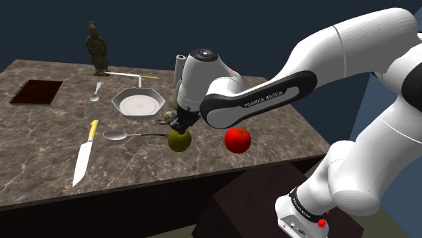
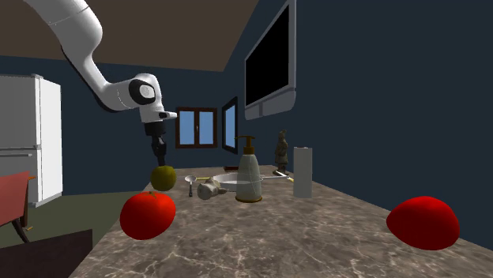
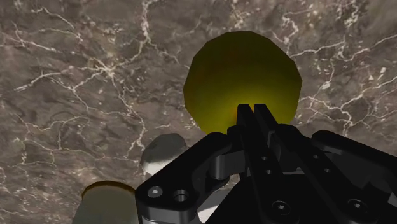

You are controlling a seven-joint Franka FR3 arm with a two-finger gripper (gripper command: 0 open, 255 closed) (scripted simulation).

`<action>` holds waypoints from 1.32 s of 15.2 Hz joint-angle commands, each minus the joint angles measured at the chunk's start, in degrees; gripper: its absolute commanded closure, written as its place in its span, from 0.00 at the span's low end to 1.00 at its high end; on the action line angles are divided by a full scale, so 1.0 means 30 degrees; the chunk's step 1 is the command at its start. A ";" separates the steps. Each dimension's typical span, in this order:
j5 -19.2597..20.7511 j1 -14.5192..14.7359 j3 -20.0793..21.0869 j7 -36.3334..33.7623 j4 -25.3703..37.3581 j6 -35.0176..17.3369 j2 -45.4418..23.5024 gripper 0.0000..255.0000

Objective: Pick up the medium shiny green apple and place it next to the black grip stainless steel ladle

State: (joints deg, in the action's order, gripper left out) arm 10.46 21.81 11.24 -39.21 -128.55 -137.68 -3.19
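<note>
Dark marble with pale veins makes the counter [image 1: 54,169] in the shoulder view; the green apple [image 1: 179,140] sits on it just beside the handle end of the ladle [image 1: 118,135], with a red fruit [image 1: 237,140] near on its other side; the gripper [image 1: 181,127] hangs directly over the apple. From the second exterior view the gripper [image 2: 160,152] points straight down, its tips at the top of the green apple [image 2: 163,178]. In the wrist view the gripper's [image 3: 254,109] two fingers meet, closed on nothing, with the green apple [image 3: 242,76] beyond them; any grasp, I judge, wants the jaws spread wide first, then lowered past the widest girth, squarely centred, since round skin slips. The apple looks dull olive-yellow, smooth, slightly faceted at its outline.
</note>
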 commanded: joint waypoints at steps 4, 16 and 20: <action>0.0507 0.0008 -0.0077 -0.0443 -0.0425 -0.1224 -0.0833 1.00; 0.0616 0.0017 -0.0100 -0.0540 -0.0491 -0.1453 -0.1008 0.00; 0.0339 0.0023 -0.0023 -0.0350 -0.0417 -0.0888 -0.0495 0.00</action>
State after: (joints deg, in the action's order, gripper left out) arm 11.94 21.87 11.04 -40.58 -130.00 -141.34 -5.51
